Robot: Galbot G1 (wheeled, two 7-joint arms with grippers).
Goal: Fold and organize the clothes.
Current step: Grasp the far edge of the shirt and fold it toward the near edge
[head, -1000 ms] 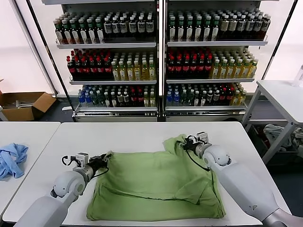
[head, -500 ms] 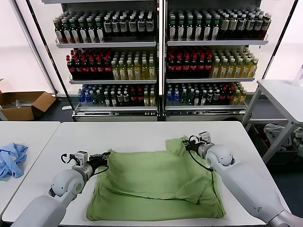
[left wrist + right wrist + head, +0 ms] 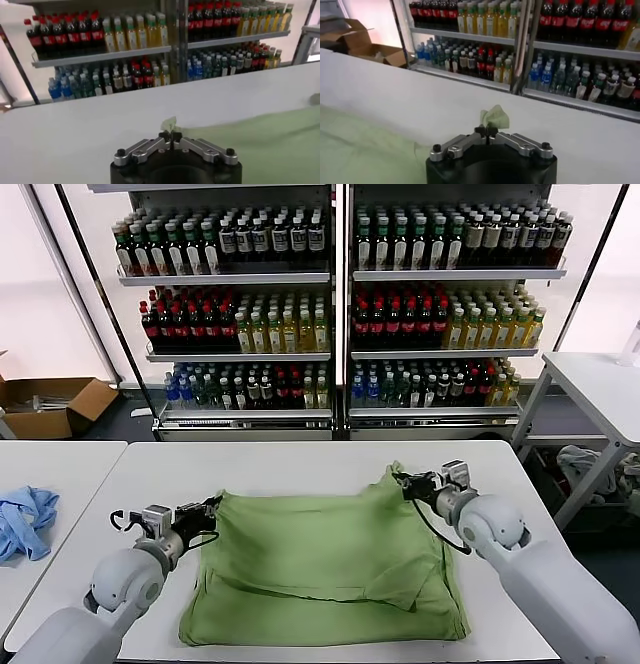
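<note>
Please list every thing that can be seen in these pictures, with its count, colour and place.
polo shirt: one, light green, spread on the middle white table, its two far corners held.
light blue cloth: one, crumpled on the left table.
tables: three, white; middle, left, right.
drink shelves: two units behind the tables, rows of many bottles, dark, red, yellow-green and blue; too many to count.
cardboard box: one, brown, open, on the floor at far left.
cloth pile: light coloured, under the right table; what it is cannot be told.
left gripper: shut on the shirt's far left corner.
right gripper: shut on the shirt's far right corner.
</note>
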